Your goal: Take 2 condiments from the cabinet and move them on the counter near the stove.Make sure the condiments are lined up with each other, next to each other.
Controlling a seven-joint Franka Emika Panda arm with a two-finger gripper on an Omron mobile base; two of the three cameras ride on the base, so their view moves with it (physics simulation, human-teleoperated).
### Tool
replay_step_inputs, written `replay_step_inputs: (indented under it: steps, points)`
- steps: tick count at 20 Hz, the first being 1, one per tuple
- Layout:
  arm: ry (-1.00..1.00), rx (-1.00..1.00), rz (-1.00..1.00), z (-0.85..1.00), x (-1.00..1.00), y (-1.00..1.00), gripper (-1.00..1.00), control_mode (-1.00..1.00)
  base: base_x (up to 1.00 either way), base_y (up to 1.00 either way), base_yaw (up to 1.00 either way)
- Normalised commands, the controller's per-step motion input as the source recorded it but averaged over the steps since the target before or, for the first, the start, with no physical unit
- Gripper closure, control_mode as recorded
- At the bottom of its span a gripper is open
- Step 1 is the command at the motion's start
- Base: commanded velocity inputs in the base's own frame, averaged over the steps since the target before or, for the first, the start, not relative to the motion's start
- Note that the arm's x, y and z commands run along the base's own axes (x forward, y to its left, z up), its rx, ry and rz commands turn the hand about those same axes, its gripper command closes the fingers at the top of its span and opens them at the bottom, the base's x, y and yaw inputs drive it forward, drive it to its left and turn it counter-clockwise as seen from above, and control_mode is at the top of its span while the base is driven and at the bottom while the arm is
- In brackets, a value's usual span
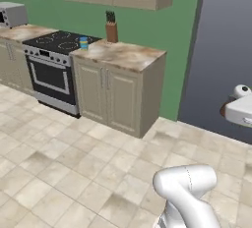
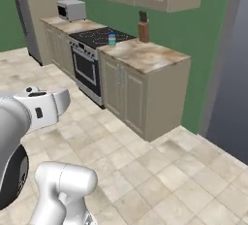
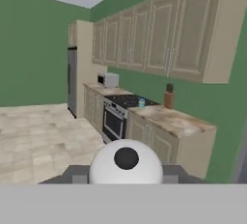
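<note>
— Marbled counter point(image 1: 129, 55) by the stove point(image 1: 54, 42): what stood on it?

— A blue jar point(image 1: 83, 42) at its left edge, touching the cooktop side, and a knife block point(image 1: 111, 30) at the back edge.

— And the gripper?

— Its jaws were shut; the tips were hidden by something held between them. The brown shaker I couldn't make out.

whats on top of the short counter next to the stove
On the counter stand a blue jar at the edge by the stove and a wooden knife block at the back by the wall. The second condiment is not on it.
</note>
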Motion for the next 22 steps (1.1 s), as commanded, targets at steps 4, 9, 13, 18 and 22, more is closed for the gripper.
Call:
replay_step_inputs:
  steps: [4, 9, 13, 18, 22]
  points:
    - [0.0, 0.0, 0.0, 0.0, 0.0, 0.0, 1.0, 1.0, 1.0, 0.42, 0.43]
    - [0.0, 0.0, 0.0, 0.0, 0.0, 0.0, 1.0, 1.0, 1.0, 0.47, 0.18]
    - [0.0, 0.0, 0.0, 0.0, 0.0, 0.0, 1.0, 1.0, 1.0, 0.42, 0.0]
    - [0.0, 0.0, 0.0, 0.0, 0.0, 0.0, 1.0, 1.0, 1.0, 0.3, 0.0]
    - [0.0, 0.0, 0.0, 0.0, 0.0, 0.0, 1.0, 1.0, 1.0, 0.09, 0.0]
